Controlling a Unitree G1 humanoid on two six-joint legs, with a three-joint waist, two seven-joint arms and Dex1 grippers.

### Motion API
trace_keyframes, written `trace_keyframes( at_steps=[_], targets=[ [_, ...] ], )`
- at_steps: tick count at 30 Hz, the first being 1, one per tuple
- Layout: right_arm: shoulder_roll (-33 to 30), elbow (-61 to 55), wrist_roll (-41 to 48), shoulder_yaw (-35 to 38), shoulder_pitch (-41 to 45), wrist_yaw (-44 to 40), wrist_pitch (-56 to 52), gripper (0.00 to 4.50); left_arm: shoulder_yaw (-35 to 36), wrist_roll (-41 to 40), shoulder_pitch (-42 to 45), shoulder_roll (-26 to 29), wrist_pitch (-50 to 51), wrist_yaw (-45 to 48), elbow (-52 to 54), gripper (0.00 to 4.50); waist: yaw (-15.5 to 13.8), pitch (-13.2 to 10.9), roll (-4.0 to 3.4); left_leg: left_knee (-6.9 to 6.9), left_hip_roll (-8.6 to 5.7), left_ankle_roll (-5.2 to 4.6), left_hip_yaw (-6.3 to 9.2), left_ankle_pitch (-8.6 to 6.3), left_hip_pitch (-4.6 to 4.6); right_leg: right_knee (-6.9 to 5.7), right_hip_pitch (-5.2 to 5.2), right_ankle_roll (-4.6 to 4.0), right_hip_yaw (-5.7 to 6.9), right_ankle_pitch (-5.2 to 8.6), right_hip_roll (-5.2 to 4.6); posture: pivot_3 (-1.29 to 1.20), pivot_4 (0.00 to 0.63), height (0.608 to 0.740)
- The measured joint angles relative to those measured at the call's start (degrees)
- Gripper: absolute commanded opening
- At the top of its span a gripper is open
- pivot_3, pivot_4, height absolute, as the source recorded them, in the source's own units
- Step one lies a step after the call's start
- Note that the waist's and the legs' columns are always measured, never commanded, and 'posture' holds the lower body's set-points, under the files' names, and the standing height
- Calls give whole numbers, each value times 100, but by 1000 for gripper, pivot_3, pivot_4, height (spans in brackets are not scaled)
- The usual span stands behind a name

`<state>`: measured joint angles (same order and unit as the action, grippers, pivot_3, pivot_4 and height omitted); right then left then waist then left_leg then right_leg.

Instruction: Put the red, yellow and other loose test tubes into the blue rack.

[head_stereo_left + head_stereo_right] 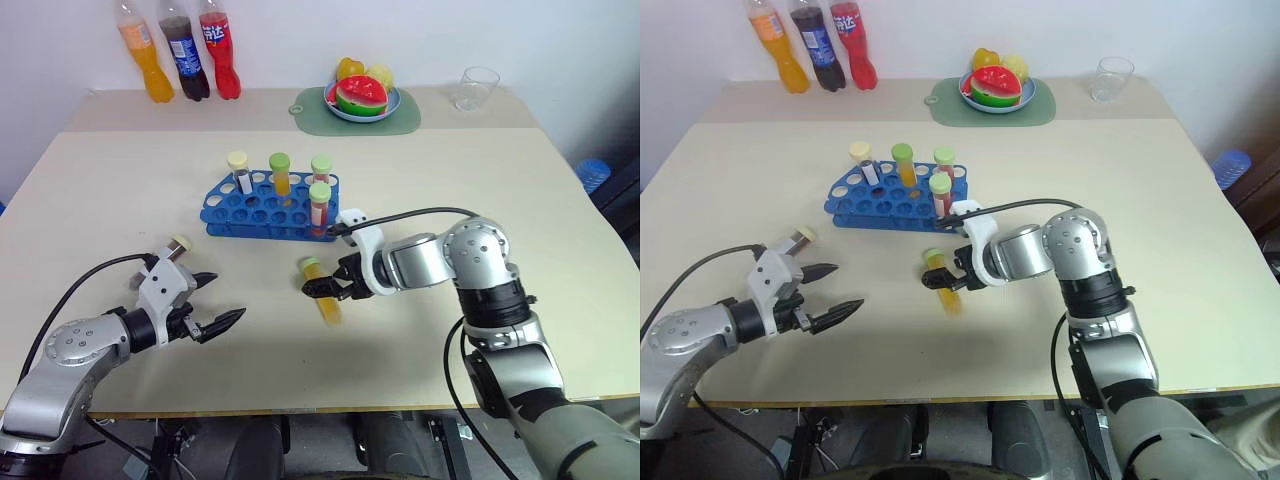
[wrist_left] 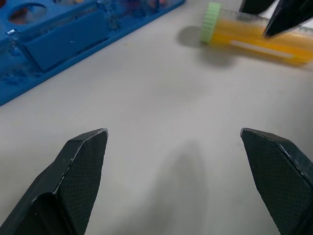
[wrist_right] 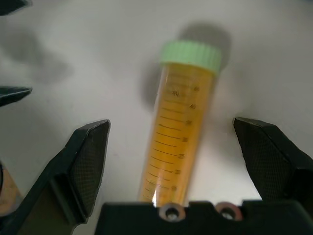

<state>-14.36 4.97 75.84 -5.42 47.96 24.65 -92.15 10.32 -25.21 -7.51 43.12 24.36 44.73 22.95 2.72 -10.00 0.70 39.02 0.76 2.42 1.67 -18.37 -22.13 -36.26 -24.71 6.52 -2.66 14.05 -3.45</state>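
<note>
Between your right gripper's point(image 3: 171, 142) spread fingers, the yellow tube point(image 3: 178, 132) lay flat on the table point(image 1: 480, 190), ungripped, near the blue rack point(image 1: 262, 205). Best closed mid-barrel, below the cap. Left gripper point(image 1: 222, 300) stood open, empty.

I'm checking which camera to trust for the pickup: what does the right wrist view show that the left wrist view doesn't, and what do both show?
Right wrist view alone: the right end effector open, its fingers on either side of the lying yellow tube, and the printed scale on that tube.

Left wrist view alone: an edge of the blue rack.

Both: the left end effector open over bare table, and the yellow tube with its green cap on the table.
</note>
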Motion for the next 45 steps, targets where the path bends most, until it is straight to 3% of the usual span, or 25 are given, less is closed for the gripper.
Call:
trace_keyframes(
  at_steps=[1,4,10,14,17,18,23,26,29,36,45],
  targets=[
    [40,135,240,20,45,353,0,4416,2,-1,-18,-38,0,-14,39,4500,-1,1,2,0,1,0,1,0,0,0,0,0,0,0,1,0,150,734],
    [162,462,843,75,141,1267,1,3615,3,-3,-83,-138,0,-96,137,4500,2,2,0,1,2,0,1,0,2,-2,1,0,0,0,2,0,150,734],
    [117,756,1998,-176,180,2392,210,779,6,-53,-152,-317,0,-137,246,4500,0,0,-3,0,3,-3,2,-1,-5,2,-1,0,1,0,3,0,150,734],
    [-287,697,2958,-649,180,2773,743,779,35,-125,-283,-334,-5,-100,308,4500,-12,-1,-4,2,3,-3,3,-1,-9,4,-2,0,1,0,1,0,150,734],
    [-490,447,3225,-680,174,2550,1053,779,84,-138,-329,-336,-26,-82,307,4500,-11,-1,-4,1,3,-4,3,-2,-9,5,-2,1,1,0,4,0,150,734],
    [-530,223,3070,-655,155,2260,1139,779,119,-143,-348,-338,-58,-82,302,4500,-13,-1,-4,1,4,-5,4,-3,-10,5,-3,1,1,0,5,0,150,734],
    [-1056,-1668,447,-680,-185,-680,2519,779,438,-156,-316,-704,-282,-276,31,4500,-24,1,-2,1,7,-10,4,-6,-17,11,-9,2,2,0,9,0,150,734],
    [-1168,-1999,-1421,-1223,-610,-2426,4168,779,508,-154,-139,-1052,-458,-517,-160,4500,-26,1,-1,6,6,-10,3,-6,-16,9,-7,3,2,0,9,0,150,734],
    [-910,-1928,-3047,-1712,-987,-3607,5903,779,488,-155,-75,-1313,-519,-685,-157,4500,-7,1,-1,6,6,-9,-1,-5,-16,6,-12,3,0,-1,8,0,150,734],
    [602,152,-5556,-1879,-917,-4040,8826,779,171,-104,-63,-1633,-452,-1105,85,4500,-16,1,-2,5,6,4,1,2,-9,-2,-12,-1,0,-3,7,0,150,734],
    [1749,2602,-6929,-1481,-246,-3628,10573,779,118,-102,-74,-1641,-438,-1287,193,4500,-13,0,-3,1,5,13,3,7,-8,-3,-12,-3,0,-4,4,0,150,734]
  ],
)
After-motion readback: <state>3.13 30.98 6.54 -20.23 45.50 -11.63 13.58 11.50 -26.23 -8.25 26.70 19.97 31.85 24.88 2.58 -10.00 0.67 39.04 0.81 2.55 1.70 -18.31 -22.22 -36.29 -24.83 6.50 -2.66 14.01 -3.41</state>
